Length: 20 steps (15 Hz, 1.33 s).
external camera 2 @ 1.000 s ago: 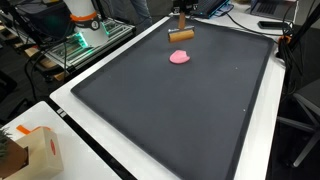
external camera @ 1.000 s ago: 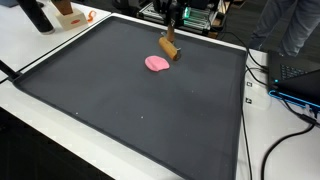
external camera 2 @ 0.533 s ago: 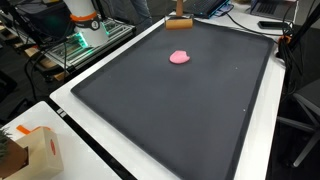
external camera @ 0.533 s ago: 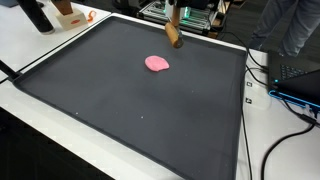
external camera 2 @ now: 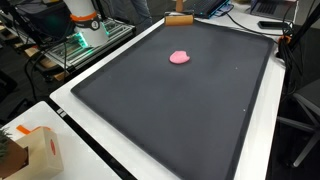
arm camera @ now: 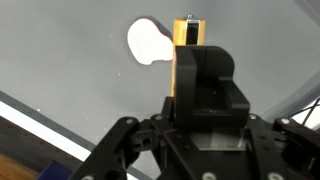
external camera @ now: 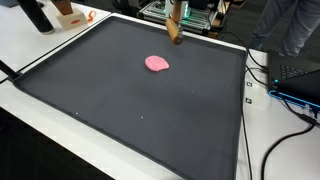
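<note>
Wooden roller (external camera: 175,30): plain tan-brown, yellower in the wrist view. The gripper (arm camera: 190,50) is matte black. Flat blob (external camera: 157,64): solid pink in both exterior views, washed out to white in the wrist view. Mat (external camera: 120,105): uniform dark grey with black edging, on a white table (external camera: 60,40). The near-left cardboard box (external camera 2: 38,150) is beige with orange marks.

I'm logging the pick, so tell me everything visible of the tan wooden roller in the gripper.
The tan wooden roller is a small elongated piece that looks unpainted. It hangs clear of the black mat near one edge, clamped between the fingers, with one end poking past them in the wrist view. The flat pink lump lies apart from it.
</note>
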Available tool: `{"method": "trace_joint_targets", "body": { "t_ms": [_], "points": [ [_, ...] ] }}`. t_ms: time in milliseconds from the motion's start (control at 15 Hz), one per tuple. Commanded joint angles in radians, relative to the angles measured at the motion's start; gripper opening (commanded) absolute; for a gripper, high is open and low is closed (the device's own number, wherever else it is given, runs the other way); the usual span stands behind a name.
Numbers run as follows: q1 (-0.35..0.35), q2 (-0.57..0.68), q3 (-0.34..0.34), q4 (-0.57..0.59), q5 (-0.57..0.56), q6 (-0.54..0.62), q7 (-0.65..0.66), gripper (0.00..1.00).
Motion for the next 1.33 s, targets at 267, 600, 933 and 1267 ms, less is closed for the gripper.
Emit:
{"method": "trace_joint_targets", "body": {
  "t_ms": [267,600,933,1267],
  "points": [
    [0.0,-0.002,-0.03,0.04,0.006,0.007,0.023,0.24],
    [-0.024,0.008,-0.1,0.127,0.081,-0.008,0.012,0.24],
    [-0.065,0.041,-0.17,0.173,0.15,-0.027,0.015,0.24],
    [-0.111,0.084,-0.226,0.159,0.203,-0.019,-0.014,0.24]
  ]
}}
